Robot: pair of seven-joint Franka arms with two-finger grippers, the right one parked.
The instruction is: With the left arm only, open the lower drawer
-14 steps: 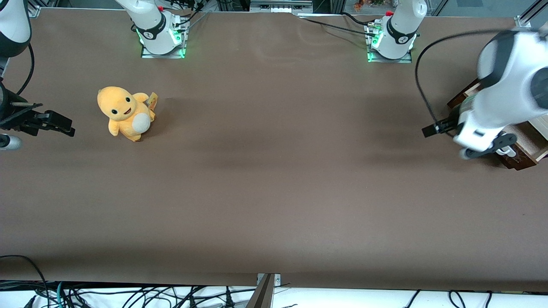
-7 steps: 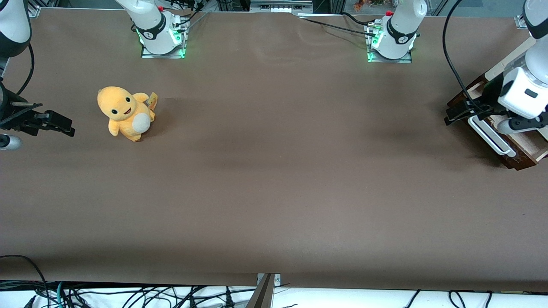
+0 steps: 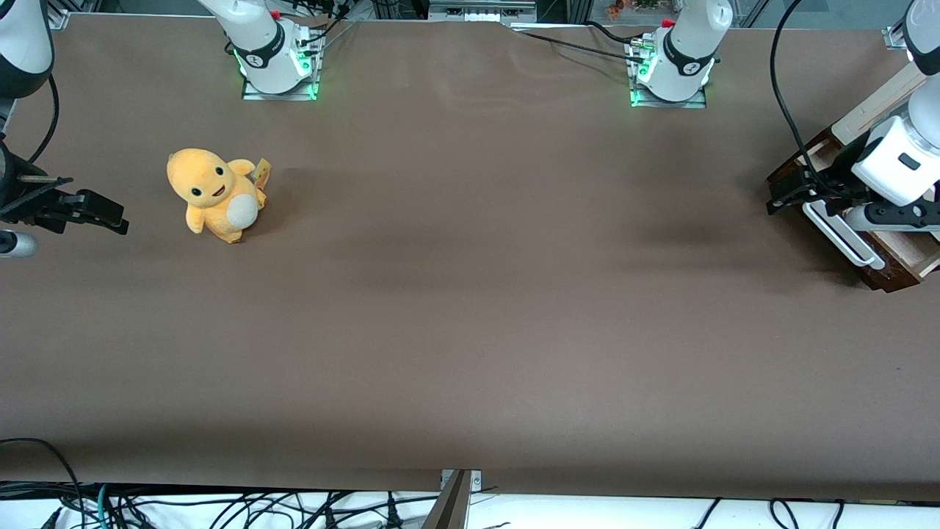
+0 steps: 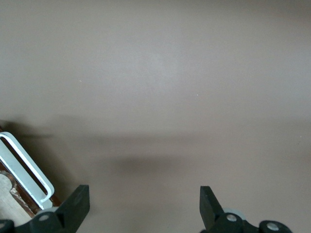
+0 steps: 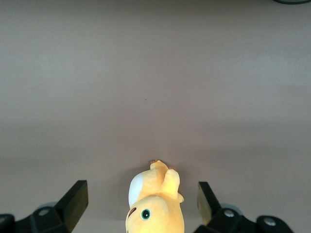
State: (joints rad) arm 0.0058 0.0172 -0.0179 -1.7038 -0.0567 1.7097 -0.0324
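The left arm is glossy white with black joint bands; a black cable trails above its black two-finger end effector, fingers spread apart.

A wide counter with a plain brown cover fills the room view; black cables lie along its near edge, under even light

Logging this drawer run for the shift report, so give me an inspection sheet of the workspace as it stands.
Surface: brown table, bare in the middle.
Job's things: lower drawer pulled out, white handle free.
Clutter: yellow plush toy toward the parked arm's end.
Grippers: left arm's gripper open, above the table beside the handle, holding nothing.
Cables: black cable trails from the left arm; a tangle at the table's near edge.
Surroundings: two green-lit arm bases.
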